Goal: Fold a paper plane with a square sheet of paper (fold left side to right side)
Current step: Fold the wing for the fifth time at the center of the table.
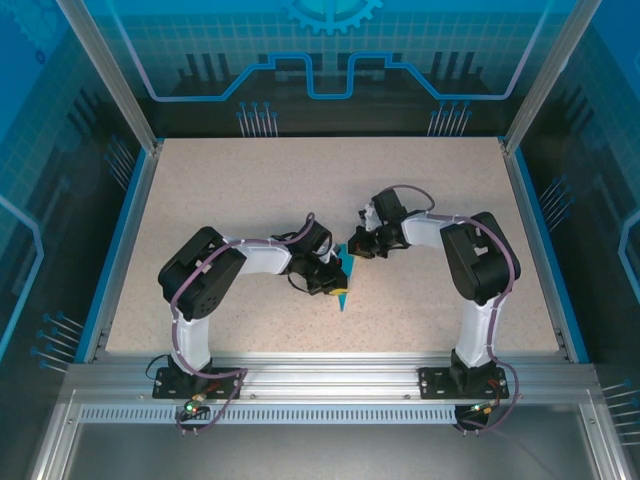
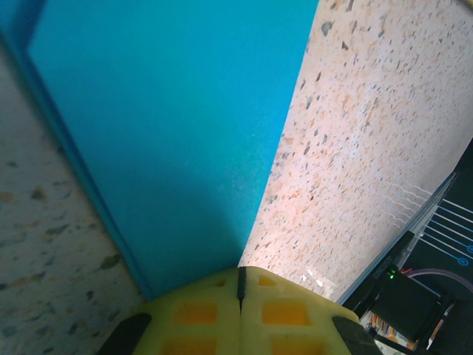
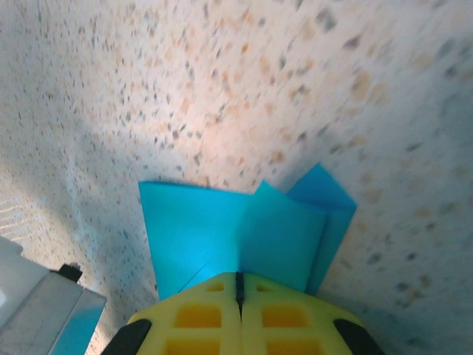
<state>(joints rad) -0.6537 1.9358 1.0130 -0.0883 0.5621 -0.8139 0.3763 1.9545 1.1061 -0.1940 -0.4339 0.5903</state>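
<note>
The square sheet of paper is folded into a narrow teal-blue paper plane lying mid-table, its sharp tip pointing toward the near edge. In the left wrist view the paper plane is a long flat flap with a straight right edge. The right wrist view has its wide end, with layered flaps. My left gripper is shut, its yellow fingertips resting down on the paper. My right gripper is shut too, with fingertips over the paper's wide end. Whether paper is pinched between either pair of fingers cannot be told.
The speckled beige table has blue side rails and an aluminium frame along the near edge. Both arms bend inward and meet at the middle. Bare tabletop lies to the far side, left and right.
</note>
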